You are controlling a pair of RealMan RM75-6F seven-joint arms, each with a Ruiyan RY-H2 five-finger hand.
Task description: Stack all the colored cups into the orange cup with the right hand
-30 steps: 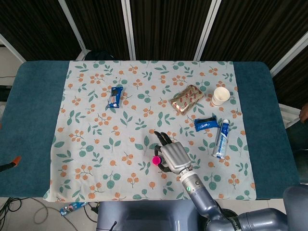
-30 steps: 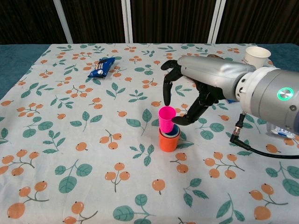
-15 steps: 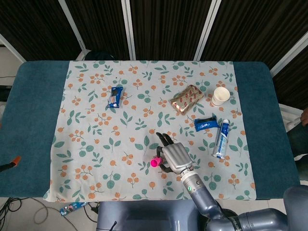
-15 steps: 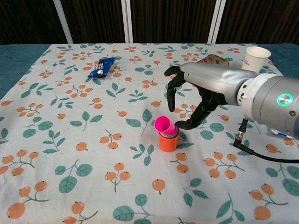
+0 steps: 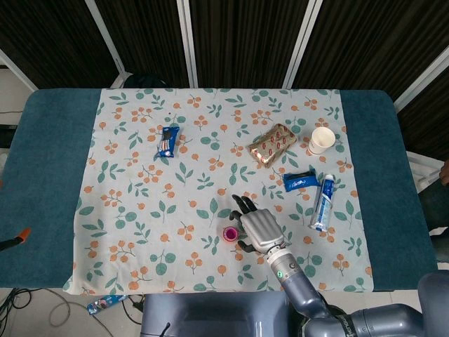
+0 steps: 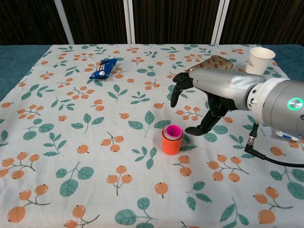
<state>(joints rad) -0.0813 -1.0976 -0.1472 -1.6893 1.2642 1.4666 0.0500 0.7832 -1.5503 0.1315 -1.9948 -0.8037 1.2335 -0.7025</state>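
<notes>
An orange cup [image 6: 171, 144] stands upright near the middle of the floral cloth, with a pink cup [image 6: 173, 131] nested inside it among other cup rims. From above the stack shows as a pink ring [image 5: 229, 234]. My right hand [image 6: 202, 102] hovers just right of and above the stack, fingers spread and holding nothing. In the head view the right hand [image 5: 258, 228] lies beside the cups, not touching them. The left hand is barely visible at the far left edge of the head view.
A white paper cup [image 6: 261, 59] stands at the far right, a red patterned packet [image 5: 271, 144] beside it. A blue snack bar [image 6: 103, 68] lies at the back left. A blue wrapper [image 5: 300, 180] and a toothpaste tube [image 5: 323, 202] lie to the right.
The pink cup left my right hand, tipped, then dropped fully into the orange cup. The hand has drawn back to the right and opened.
</notes>
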